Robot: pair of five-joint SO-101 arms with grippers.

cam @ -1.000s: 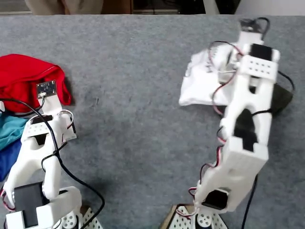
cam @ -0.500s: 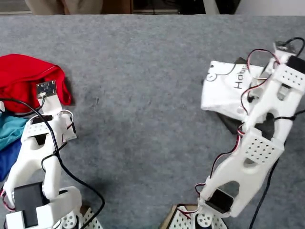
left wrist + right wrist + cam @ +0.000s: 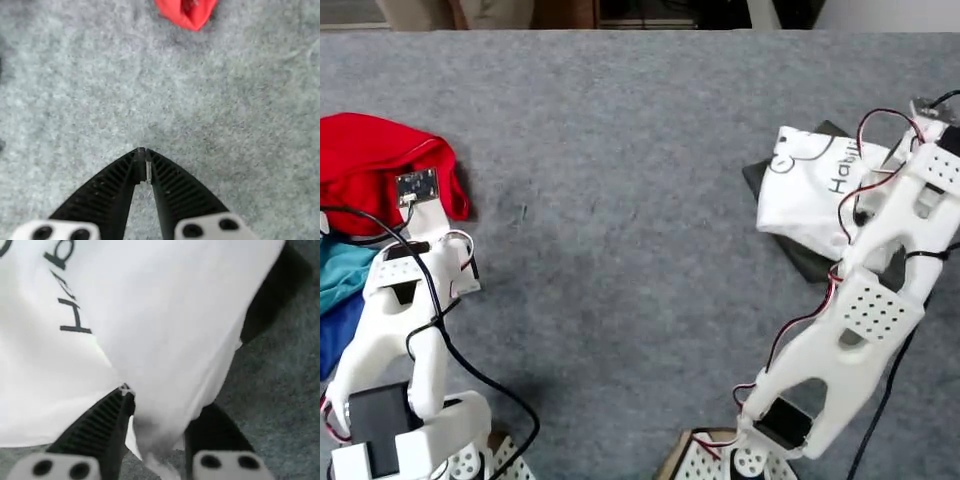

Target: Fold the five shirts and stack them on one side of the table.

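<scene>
Shifted rightward onto a folded black shirt [image 3: 808, 262] by the grey felt table's [image 3: 620, 200] right edge, the folded white printed shirt [image 3: 810, 190] is being released by the right gripper [image 3: 167, 410], the left gripper [image 3: 142, 165] is pressed together on nothing, and a crumpled red shirt [image 3: 370, 165], teal shirt [image 3: 340, 275] and blue shirt [image 3: 335, 335] at the left edge await folding.

White shirt [image 3: 810, 190] is covering most of a black shirt [image 3: 808, 260]; teal shirt [image 3: 338, 275] and blue shirt [image 3: 332, 335] are being cropped at the left border.

Folded white shirt [image 3: 810, 190] atop black shirt [image 3: 810, 262]

Right side of surface [image 3: 620, 150]: folded shirt [image 3: 810, 190] atop second shirt [image 3: 808, 262]. Left edge: heaped shirts [image 3: 370, 165], well apart from both.
</scene>
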